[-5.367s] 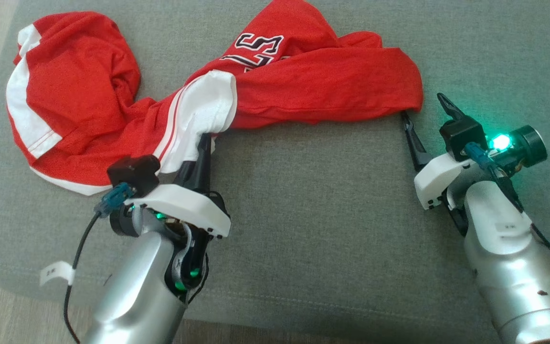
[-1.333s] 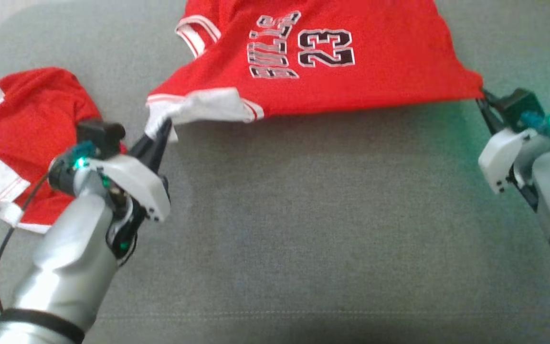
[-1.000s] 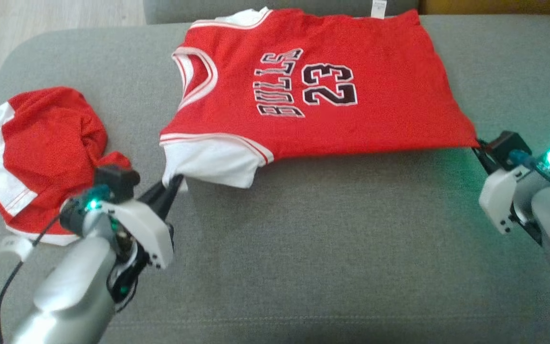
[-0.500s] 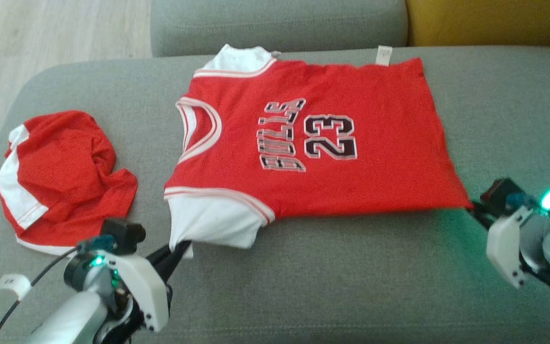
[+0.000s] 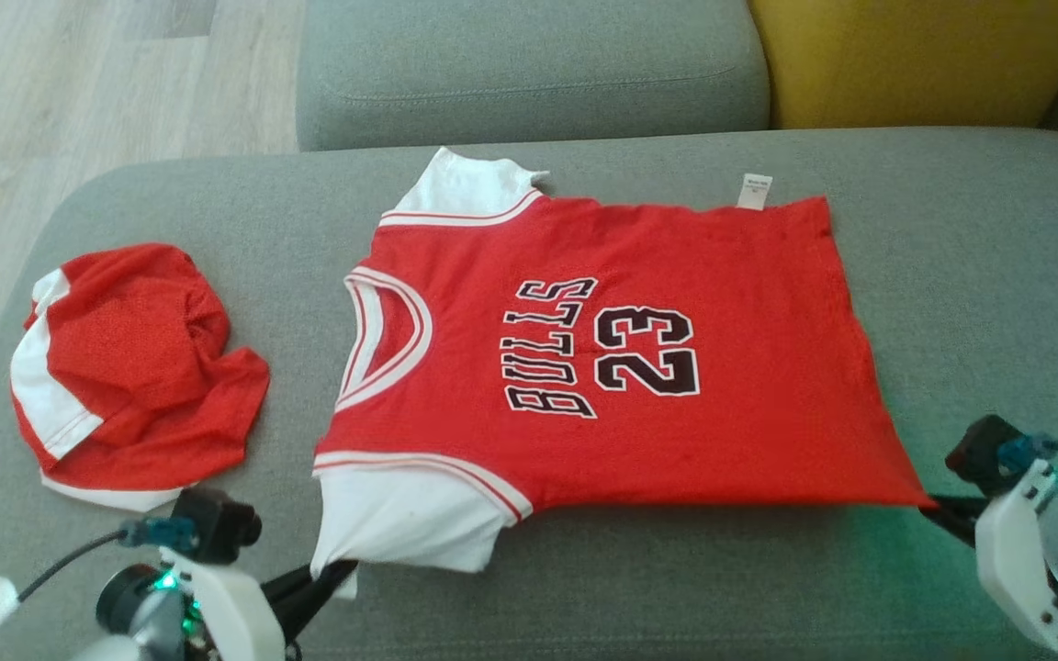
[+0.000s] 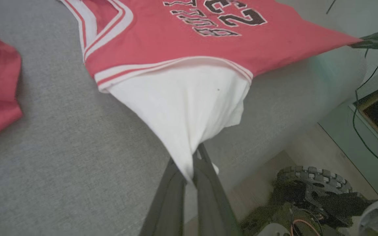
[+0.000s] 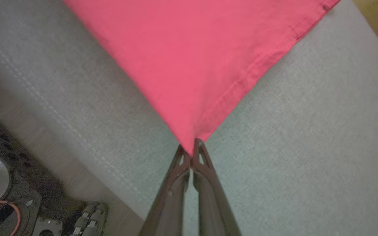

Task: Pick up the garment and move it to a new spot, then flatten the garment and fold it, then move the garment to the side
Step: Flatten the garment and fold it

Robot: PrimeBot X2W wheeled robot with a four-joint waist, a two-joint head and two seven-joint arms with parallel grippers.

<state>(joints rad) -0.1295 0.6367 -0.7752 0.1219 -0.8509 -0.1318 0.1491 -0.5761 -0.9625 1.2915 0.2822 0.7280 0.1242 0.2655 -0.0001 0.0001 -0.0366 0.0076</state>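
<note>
While 2 grippers clamp its near corners, a red jersey (image 5: 639,367) lies spread across a grey sofa seat (image 5: 676,588).
Left gripper (image 5: 336,569) pinches the white sleeve (image 5: 400,523); right gripper (image 7: 192,154) pinches the red hem corner (image 7: 192,131). Number 23 faces up. A crumpled red-and-white garment (image 5: 134,367) sits apart to the left; a yellow cushion (image 5: 906,55) is behind.

before me spreads a grey fabric seat (image 5: 676,588) with a stitched seam along its near edge. behind it sits a grey cushion (image 5: 529,64), a yellow cushion (image 5: 906,55) just beside it. pale wooden floor (image 5: 79,92) lies to my left.
</note>
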